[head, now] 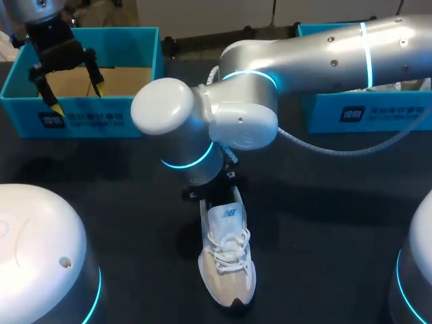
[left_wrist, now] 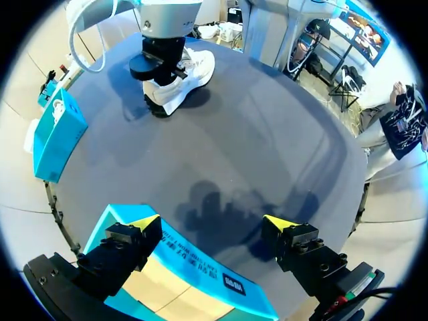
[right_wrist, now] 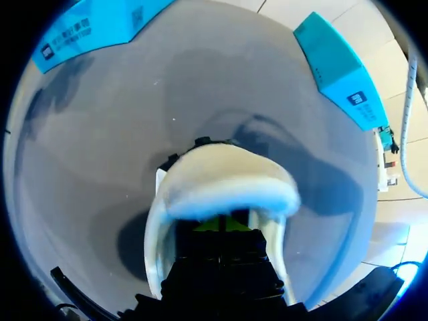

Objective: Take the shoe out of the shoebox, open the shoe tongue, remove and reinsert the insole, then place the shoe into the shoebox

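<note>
- We judge the first step done: the white sneaker (head: 228, 260) stands on the dark table (head: 324, 223), out of the shoebox (head: 88, 115), with its toe towards us and its heel under our right arm (head: 324, 54).
- Our right arm comes in from the right and past the middle. Its wrist stands straight over the heel end of the sneaker.
- In the right wrist view, our right gripper (right_wrist: 221, 225) is down inside the sneaker's mouth, with the pale collar curving around it. The pictures do not show whether it grips anything in there, but it is shut.
- The laces look threaded and the tongue lies flat along the top. We cannot see the insole.
- The step in hand looks to us like the work at the shoe's opening, either the tongue or the insole. We cannot say which.
- Our left gripper (left_wrist: 212, 224) hangs over the shoebox at the far left of the table, well apart from the sneaker. Its fingers are spread wide and hold nothing.
- A second blue box (head: 364, 111) sits at the far right.
- The next move calls for a sure hold on the insole's heel edge. It also calls for something to keep the sneaker down, since a light shoe may lift with the pull. Our free left arm could do that.
</note>
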{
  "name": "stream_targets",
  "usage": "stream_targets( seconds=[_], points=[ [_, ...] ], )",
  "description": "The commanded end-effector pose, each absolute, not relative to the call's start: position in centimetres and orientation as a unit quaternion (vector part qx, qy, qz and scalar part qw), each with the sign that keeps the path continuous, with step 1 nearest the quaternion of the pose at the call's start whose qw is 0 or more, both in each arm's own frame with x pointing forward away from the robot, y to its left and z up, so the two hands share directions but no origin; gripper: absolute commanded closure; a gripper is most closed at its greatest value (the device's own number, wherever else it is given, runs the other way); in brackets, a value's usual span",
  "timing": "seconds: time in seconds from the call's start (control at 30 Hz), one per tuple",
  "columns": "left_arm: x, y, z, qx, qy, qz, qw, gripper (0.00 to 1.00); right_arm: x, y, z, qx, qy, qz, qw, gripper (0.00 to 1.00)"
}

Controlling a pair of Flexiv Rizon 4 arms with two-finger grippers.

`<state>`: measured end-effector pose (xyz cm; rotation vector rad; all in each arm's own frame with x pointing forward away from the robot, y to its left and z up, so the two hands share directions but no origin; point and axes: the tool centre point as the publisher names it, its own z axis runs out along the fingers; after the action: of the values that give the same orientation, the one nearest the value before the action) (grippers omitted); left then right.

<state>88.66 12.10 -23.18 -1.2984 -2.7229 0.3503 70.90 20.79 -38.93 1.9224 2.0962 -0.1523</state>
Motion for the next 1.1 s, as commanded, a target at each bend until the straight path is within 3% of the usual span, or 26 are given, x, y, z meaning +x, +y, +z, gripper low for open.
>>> stream_targets(
  seconds=[0.03, 0.23, 0.73, 1.1],
  points=[
    [88.7, 12.1, -23.1, -0.427, -0.895, 0.114, 0.053, 0.00, 69.7, 21.3, -37.1, 0.744, 0.641, -0.028, 0.188, 1.00],
    [88.7, 12.1, -23.1, -0.427, -0.895, 0.114, 0.053, 0.00, 70.0, 20.2, -36.9, 0.748, 0.629, -0.040, 0.206, 1.00],
    [88.7, 12.1, -23.1, -0.427, -0.895, 0.114, 0.053, 0.00, 70.3, 19.8, -41.8, 0.765, 0.618, -0.101, 0.154, 1.00],
    [88.7, 12.1, -23.1, -0.427, -0.895, 0.114, 0.053, 0.00, 69.3, 20.8, -38.0, 0.761, 0.618, -0.079, 0.179, 1.00]
  ],
)
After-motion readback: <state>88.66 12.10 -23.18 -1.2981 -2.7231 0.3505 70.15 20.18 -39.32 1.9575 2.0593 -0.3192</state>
